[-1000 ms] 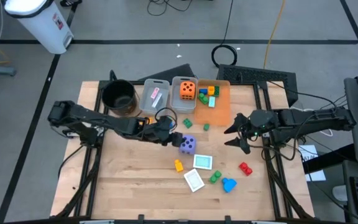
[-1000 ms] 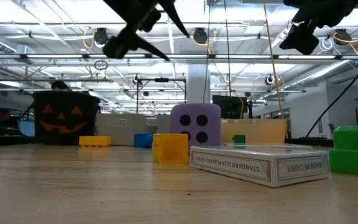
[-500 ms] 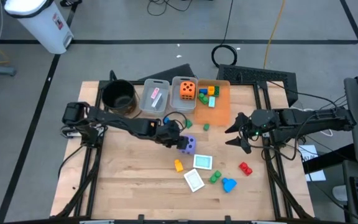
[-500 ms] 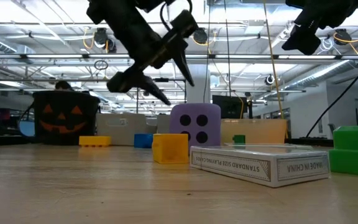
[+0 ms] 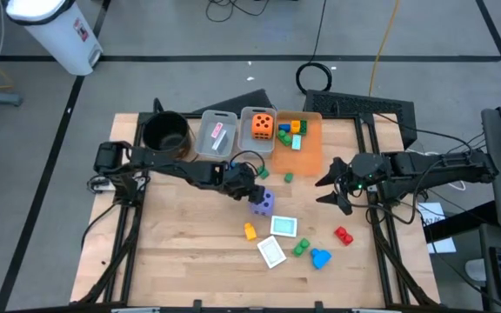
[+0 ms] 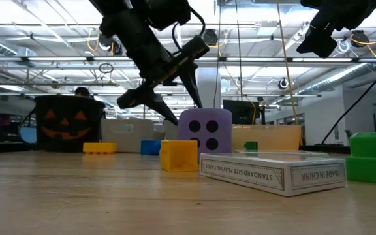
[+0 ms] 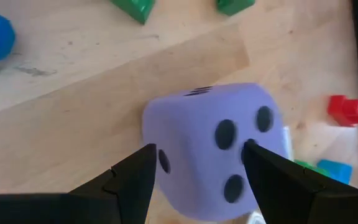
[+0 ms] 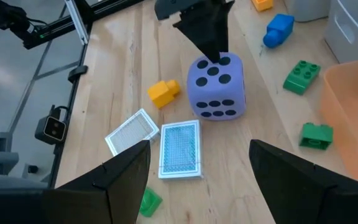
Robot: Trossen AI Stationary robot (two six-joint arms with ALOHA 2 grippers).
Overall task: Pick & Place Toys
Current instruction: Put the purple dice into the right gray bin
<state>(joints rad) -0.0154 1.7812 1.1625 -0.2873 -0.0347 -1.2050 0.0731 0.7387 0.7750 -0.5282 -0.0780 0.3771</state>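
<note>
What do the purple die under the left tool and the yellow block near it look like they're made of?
Purple die: probably soft foam, given its matte surface, rounded corners and printed-looking black pips. Yellow block: likely hard moulded plastic, with a smooth, slightly glossy face and crisp studs. The left tool is just above the die with its fingers open, not yet pressing, so I can't confirm any give.

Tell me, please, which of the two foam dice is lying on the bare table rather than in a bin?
The purple die. It sits on the wood beside the left gripper, whose jaws are open just above it, while the orange die rests inside a grey bin.
</note>
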